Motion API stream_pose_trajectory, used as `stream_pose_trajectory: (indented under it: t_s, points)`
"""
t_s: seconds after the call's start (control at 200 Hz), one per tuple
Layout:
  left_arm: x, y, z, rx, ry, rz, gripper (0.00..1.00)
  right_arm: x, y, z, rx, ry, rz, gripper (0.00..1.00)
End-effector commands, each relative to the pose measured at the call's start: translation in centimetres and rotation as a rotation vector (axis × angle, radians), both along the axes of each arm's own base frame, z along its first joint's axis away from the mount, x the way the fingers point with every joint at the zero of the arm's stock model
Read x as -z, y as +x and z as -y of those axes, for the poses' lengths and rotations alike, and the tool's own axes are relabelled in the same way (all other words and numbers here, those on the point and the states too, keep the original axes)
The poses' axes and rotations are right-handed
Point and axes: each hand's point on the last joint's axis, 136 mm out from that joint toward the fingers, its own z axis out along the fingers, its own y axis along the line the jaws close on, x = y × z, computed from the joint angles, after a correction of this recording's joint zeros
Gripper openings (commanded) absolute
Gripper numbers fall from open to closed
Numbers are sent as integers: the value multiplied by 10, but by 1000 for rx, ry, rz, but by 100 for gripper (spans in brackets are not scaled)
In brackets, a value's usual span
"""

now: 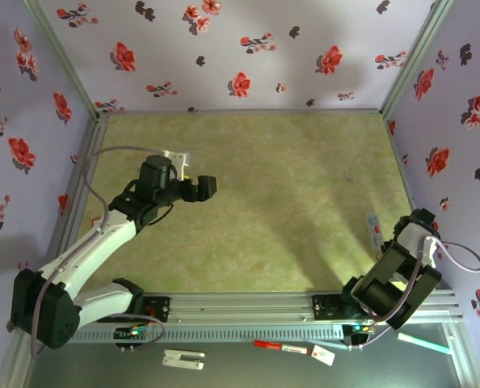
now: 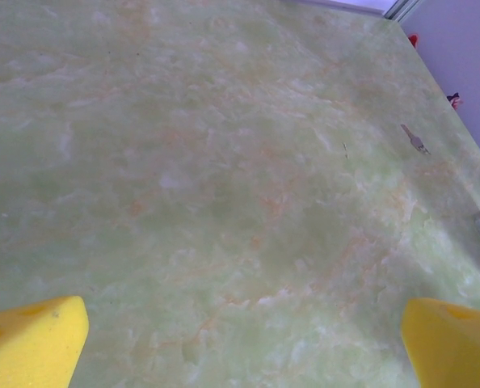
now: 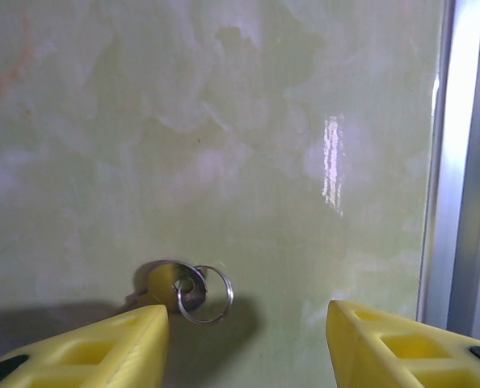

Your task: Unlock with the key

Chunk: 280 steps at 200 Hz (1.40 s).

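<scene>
On the green marbled tabletop (image 3: 248,121), close to its right edge, the key (image 3: 166,284) lies flat. A wire ring (image 3: 212,295) passes through the key head and rests on the surface beside it. The blade is lost in the shadow at the finger, so its direction cannot be told.

Right pincer (image 3: 248,323): jaws apart, nothing clamped. In the right wrist view the key sits ahead of the gap, just beside the tip of the yellow finger (image 3: 103,347) at the picture's left. Whether the two touch cannot be told. The opposite finger (image 3: 402,347) is well apart from the key. An aluminium rail (image 3: 466,162) runs along the tabletop edge beyond that finger.

Left pincer (image 2: 244,323): jaws wide apart, nothing between them, held above bare tabletop. In the top view the left arm (image 1: 103,234) reaches toward the left-centre of the surface. The right arm (image 1: 397,275) is folded at the near right corner. The two pincers are well apart.

A small dark object (image 2: 415,140) lies on the tabletop far ahead of the left pincer. It is too small to identify.
</scene>
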Motion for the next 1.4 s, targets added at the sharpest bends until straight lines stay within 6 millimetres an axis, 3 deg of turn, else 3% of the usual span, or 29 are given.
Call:
stream_pose_trajectory:
  t_s: [0.0, 0.385, 0.655, 0.89, 1.1, 1.395]
  points:
    - [-2, 0, 7, 17, -14, -2, 99, 0, 5, 4, 27, -2, 29, 53]
    - [1, 3, 14, 31, -7, -8, 98, 11, 11, 11, 25, 20, 28, 47]
    - [3, 3, 20, 50, 6, -11, 96, 14, 10, 11, 2, 26, 18, 23]
    - [3, 4, 23, 61, 11, -8, 95, 15, 10, 7, -5, 33, 25, 10]
    - [4, 5, 24, 64, 13, -5, 95, 2, 16, 7, -20, 24, 73, 0]
    - [6, 7, 28, 70, 12, -9, 93, -24, 21, 8, -62, -16, 126, 0]
